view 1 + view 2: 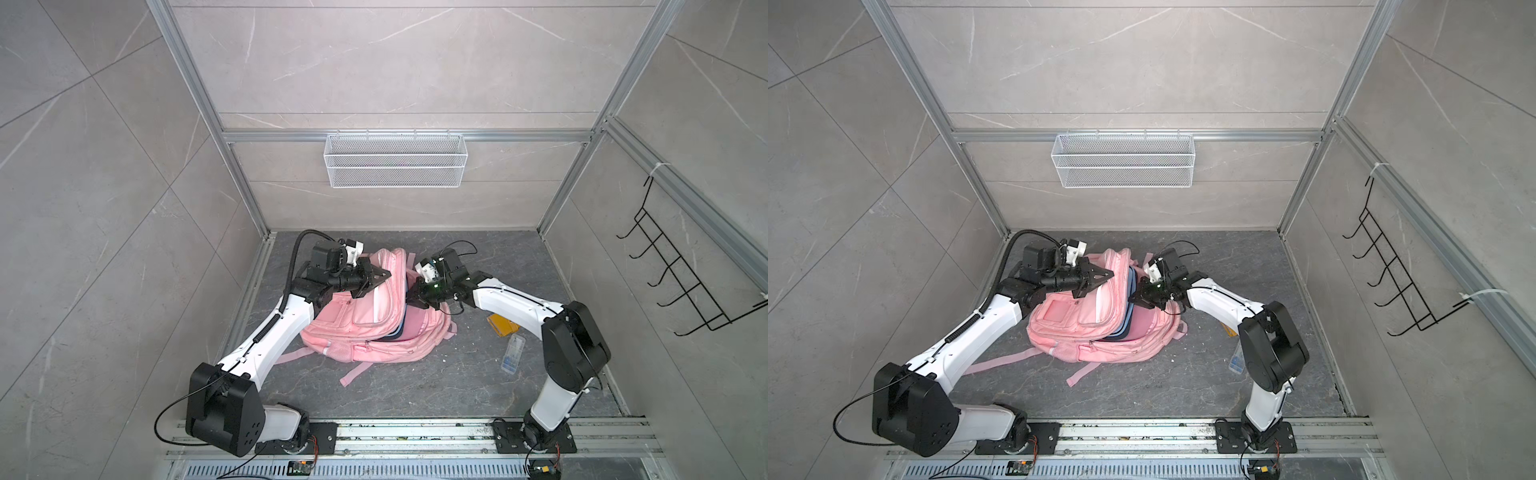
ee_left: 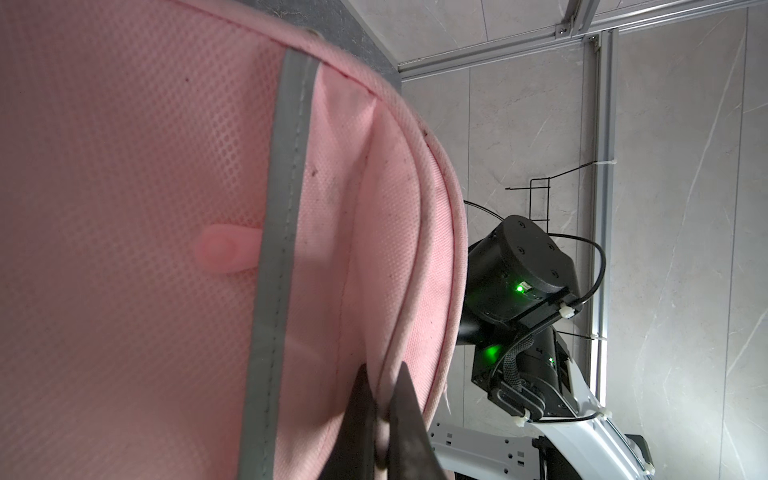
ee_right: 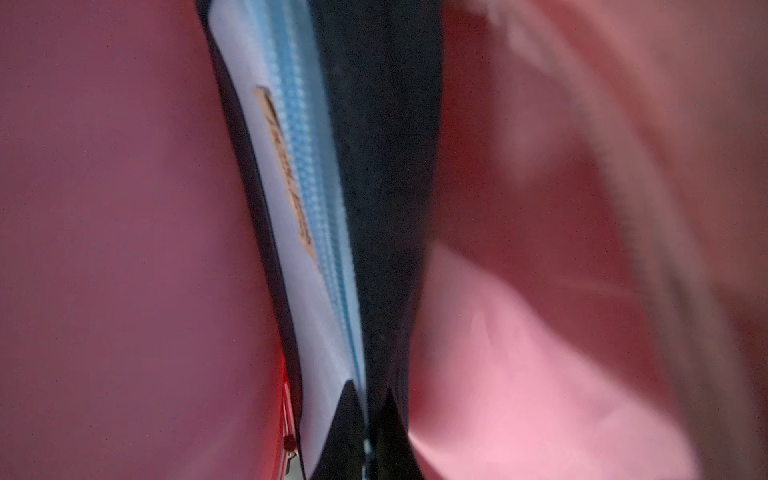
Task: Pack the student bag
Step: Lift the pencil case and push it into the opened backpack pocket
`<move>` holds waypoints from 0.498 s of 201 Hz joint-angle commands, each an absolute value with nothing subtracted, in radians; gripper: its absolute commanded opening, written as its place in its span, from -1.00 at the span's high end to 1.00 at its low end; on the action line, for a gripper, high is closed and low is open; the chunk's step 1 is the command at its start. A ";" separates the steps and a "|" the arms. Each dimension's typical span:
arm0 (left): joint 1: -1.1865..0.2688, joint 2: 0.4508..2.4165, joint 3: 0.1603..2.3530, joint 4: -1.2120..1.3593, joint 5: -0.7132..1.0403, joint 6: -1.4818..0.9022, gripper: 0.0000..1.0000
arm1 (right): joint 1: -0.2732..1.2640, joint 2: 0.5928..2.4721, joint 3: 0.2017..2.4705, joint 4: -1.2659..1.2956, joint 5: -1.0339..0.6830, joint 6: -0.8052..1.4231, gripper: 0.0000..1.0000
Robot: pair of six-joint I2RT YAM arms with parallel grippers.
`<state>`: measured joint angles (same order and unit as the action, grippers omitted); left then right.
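I read the student bag (image 1: 353,324) as soft, matt pink cloth. Up close its weave is an open, rough mesh, crossed by a smooth grey strip (image 2: 284,208) with a stitched edge. In the bag's opening, the pencil case (image 3: 309,316) looks like smooth pale-blue fabric beside fuzzy navy cloth, with a fine-toothed blue zip (image 3: 307,187). Under the bag, the floor (image 1: 415,386) is dark, matt, veined stone. Behind the bag, a white wire-mesh metal basket (image 1: 395,160) hangs on a brushed metal rail (image 1: 291,136).
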<state>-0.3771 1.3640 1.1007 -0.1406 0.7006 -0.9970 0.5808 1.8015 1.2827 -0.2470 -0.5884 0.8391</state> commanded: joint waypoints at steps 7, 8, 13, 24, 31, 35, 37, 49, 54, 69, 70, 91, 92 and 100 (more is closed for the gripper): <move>-0.394 1.360 1.124 0.143 0.786 -1.067 1.00 | 0.616 1.870 1.331 -0.136 -0.606 0.906 1.00; -0.394 1.360 1.123 0.147 0.786 -1.070 1.00 | 0.616 1.873 1.333 -0.133 -0.606 0.907 1.00; -0.396 1.363 1.118 0.167 0.780 -1.085 1.00 | 0.621 1.887 1.340 -0.125 -0.612 0.911 1.00; -0.398 1.369 1.104 0.211 0.764 -1.112 1.00 | 0.631 1.917 1.363 -0.110 -0.625 0.918 1.00; -0.399 1.374 1.096 0.238 0.755 -1.130 1.00 | 0.636 1.935 1.373 -0.091 -0.637 0.925 1.00; -0.400 1.377 1.093 0.253 0.753 -1.139 1.00 | 0.638 1.946 1.378 -0.078 -0.646 0.930 1.00; -0.400 1.379 1.093 0.260 0.751 -1.145 1.00 | 0.641 1.953 1.383 -0.072 -0.650 0.932 1.00; -0.403 1.392 1.096 0.289 0.744 -1.165 1.00 | 0.649 1.987 1.408 -0.052 -0.675 0.939 1.00; -0.403 1.396 1.101 0.298 0.741 -1.171 1.00 | 0.652 2.000 1.418 -0.048 -0.683 0.939 1.00; -0.407 1.412 1.123 0.301 0.739 -1.172 1.00 | 0.666 2.036 1.456 -0.045 -0.699 0.939 1.00; -0.407 1.413 1.124 0.301 0.739 -1.172 1.00 | 0.667 2.038 1.458 -0.045 -0.700 0.939 1.00; -0.408 1.434 1.145 0.310 0.739 -1.179 1.00 | 0.684 2.083 1.500 -0.039 -0.722 0.942 1.00; -0.408 1.435 1.145 0.312 0.739 -1.180 1.00 | 0.686 2.086 1.502 -0.038 -0.723 0.943 1.00; -0.409 1.442 1.150 0.325 0.739 -1.188 1.00 | 0.692 2.101 1.513 -0.025 -0.731 0.952 1.00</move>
<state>-0.3939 1.4467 1.0634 0.1051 0.6975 -1.1534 0.6456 2.0514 1.4513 -0.1024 -0.6682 0.9318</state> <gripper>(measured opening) 0.057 0.076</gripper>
